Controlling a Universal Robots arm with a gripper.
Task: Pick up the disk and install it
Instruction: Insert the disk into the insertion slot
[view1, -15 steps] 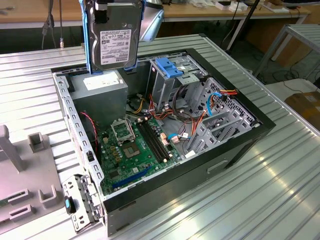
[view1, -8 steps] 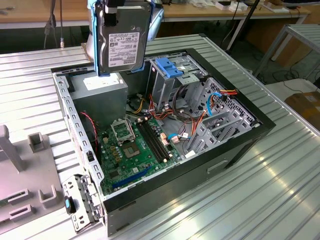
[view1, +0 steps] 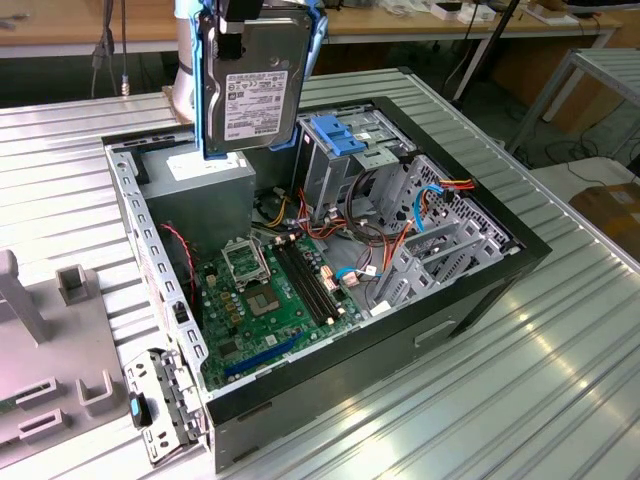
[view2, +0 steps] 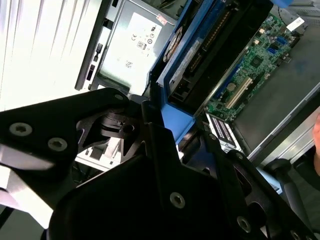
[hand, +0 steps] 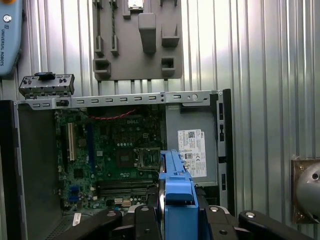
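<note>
Black fingers (view2: 156, 131) squeeze the blue rail (view2: 176, 121) of the disk (view1: 255, 90), which hangs upright in the air above the open computer case (view1: 470, 300). If they slip, I think the disk could drop onto the green board (view1: 270, 305) and break it.

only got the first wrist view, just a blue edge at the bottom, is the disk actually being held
Observer: Yes. In the exterior view the disk hangs upright in the air, label facing that camera.
Operator: whats gripping it
Observer: In the second wrist view the black fingers clamp its blue side rail.
Operator: wheres the cage
Observer: The blue-topped metal cage stands at the exterior view's right of the disk, lower down inside the case.
</note>
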